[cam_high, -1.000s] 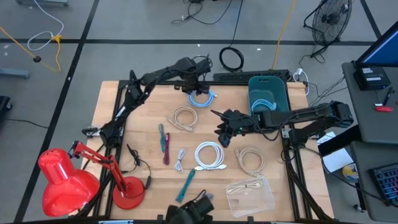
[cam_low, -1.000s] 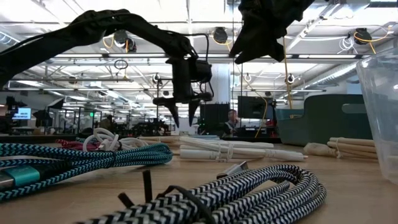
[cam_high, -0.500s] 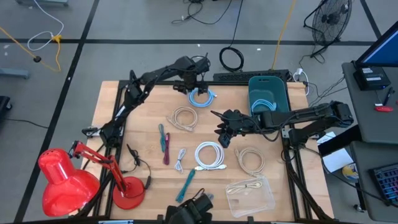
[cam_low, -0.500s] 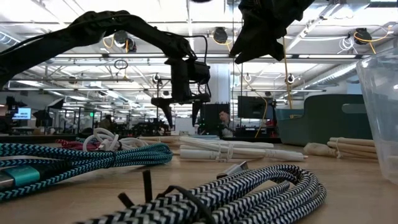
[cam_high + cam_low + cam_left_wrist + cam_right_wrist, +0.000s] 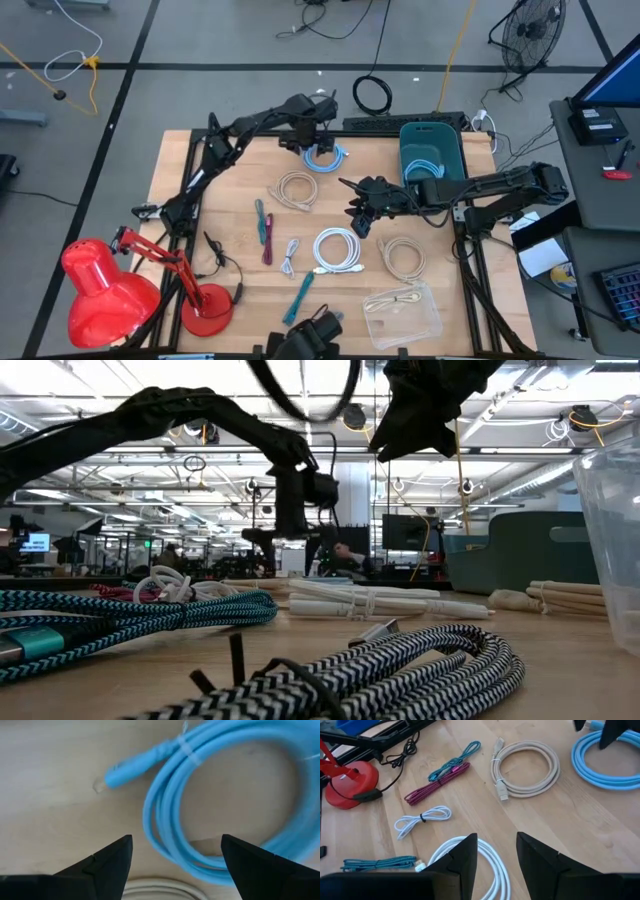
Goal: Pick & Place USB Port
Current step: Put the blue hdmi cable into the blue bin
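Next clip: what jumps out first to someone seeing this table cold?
The big red desk lamp at the table's near left corner, then the scatter of coiled cables across the wood. At the far edge, the left gripper, open, hangs over a light blue cable coil, beside a teal bin that already holds a blue cable.

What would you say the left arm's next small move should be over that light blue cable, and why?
Probably lower straight down and close. The left gripper hangs open above the coiled light blue cable, its fingers straddling one side of the loop, not yet touching it. The right gripper waits mid-table, holding nothing.
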Tool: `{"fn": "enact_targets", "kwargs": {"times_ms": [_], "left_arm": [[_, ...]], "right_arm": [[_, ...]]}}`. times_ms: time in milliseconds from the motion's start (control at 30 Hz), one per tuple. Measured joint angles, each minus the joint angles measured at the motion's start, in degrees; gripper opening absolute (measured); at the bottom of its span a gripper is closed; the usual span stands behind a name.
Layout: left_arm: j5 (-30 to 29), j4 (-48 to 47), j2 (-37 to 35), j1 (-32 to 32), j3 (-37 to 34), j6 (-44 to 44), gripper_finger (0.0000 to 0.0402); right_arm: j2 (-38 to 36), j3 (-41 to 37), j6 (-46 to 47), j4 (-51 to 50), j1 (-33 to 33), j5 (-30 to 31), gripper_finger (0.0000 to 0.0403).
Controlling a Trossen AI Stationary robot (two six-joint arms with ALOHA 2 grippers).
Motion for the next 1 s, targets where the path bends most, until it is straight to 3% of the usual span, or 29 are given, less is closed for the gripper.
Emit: {"fn": "enact_targets", "kwargs": {"times_ms": [867,1000], "left_arm": [[-0.70,2.63,1.46,0.26,0.00,-0.86,0.0310],[-0.70,2.76,1.46,0.26,0.00,-1.46,0.0292]], "right_arm": [[0.00,0.00,-1.06,-0.03,0.00,-0.30,0.0128],[0.00,0.00,-1.52,0.00,0.00,-1.59,0.0128]]}}
